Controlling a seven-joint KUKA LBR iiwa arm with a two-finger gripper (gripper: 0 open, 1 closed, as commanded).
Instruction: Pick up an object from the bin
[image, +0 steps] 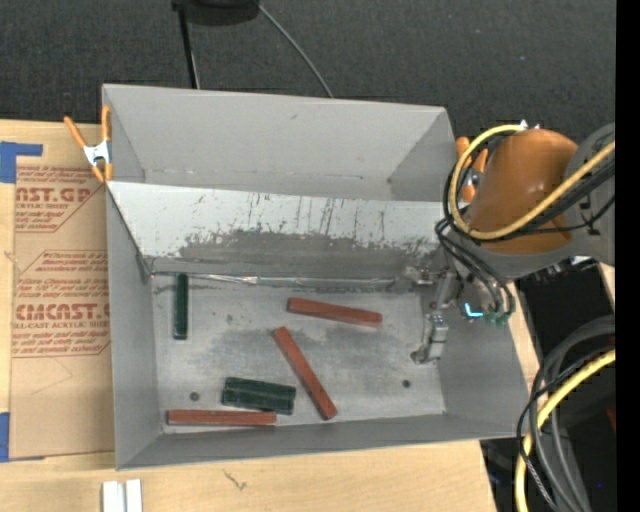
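Note:
My gripper (432, 340) hangs at the right side of the bin, its fingertips close above the floor with nothing between them. The nearest thing is a reddish-brown bar (334, 313) lying flat to its left, near the middle of the bin. A second reddish-brown bar (304, 372) lies slanted below that one, running toward the front.
A dark green block (258, 394) lies near the front, with a third reddish-brown bar (221, 418) along the front wall. A dark green stick (180, 306) lies upright in the picture at the left. The orange-covered wrist and its cables stand over the right rim.

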